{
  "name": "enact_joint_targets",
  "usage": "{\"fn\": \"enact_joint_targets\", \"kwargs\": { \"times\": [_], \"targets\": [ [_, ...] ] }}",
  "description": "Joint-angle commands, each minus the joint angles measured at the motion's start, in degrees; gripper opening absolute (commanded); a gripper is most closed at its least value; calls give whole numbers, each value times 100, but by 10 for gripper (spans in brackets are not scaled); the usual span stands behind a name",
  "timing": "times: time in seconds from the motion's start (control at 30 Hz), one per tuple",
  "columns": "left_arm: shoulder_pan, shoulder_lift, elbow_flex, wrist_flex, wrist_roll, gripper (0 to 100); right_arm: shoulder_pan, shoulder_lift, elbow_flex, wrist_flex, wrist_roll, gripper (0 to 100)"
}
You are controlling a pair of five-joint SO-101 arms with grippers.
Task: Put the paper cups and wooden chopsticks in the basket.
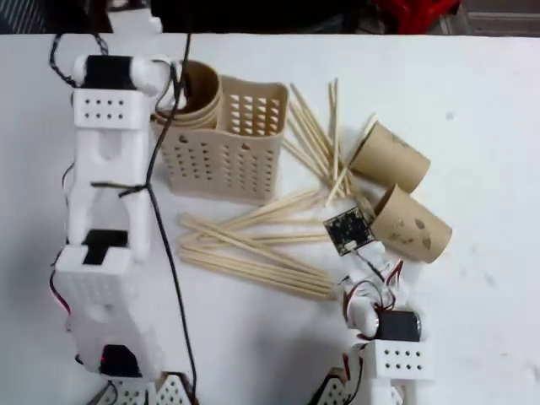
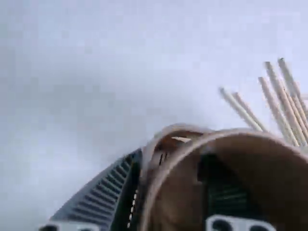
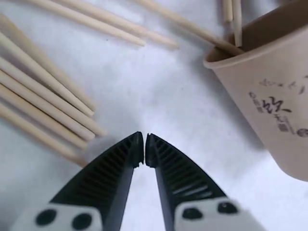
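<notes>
Paper cups (image 1: 201,91) sat nested in one end compartment of the basket (image 1: 232,160), the left gripper (image 2: 173,159) at their rim, though whether it was grasping or released I could not tell. Two loose cups (image 1: 390,156) lay on their sides on the table (image 1: 472,93) and the wooden chopsticks (image 1: 253,253) were all scattered outside the basket. The right gripper (image 3: 144,144) hung clenched and empty between them, so most of the job seemingly remained
</notes>
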Motion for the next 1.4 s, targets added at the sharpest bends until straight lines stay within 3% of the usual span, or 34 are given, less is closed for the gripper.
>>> {"fn": "enact_joint_targets", "kwargs": {
  "times": [0.0, 0.37, 0.63, 0.73, 0.87, 1.1, 1.27, 1.37],
  "targets": [
    [-57, 488, -193, 18, 18, 203, 13, -40, -229, 40, 62, 24],
    [-57, 989, -404, 79, -387, 203, 13, -40, -229, 31, 62, 24],
    [-13, 365, -2365, 1081, -396, 206, 4, -40, -149, -40, 70, 24],
    [-4, 180, -3209, 1433, -703, 203, 4, -40, -149, -40, 70, 24],
    [-66, -207, -3490, 1503, -791, 203, 4, -40, -149, -40, 70, 24],
    [-84, -1851, -2110, 1512, -791, 203, 57, -40, -185, -40, 70, 25],
    [-75, -3662, 624, 1459, -923, 205, 620, -40, -519, -31, 70, 26],
    [-75, -4708, 2602, 1002, -1231, 206, 1095, -48, -862, -40, 26, 26]
  ]
}}
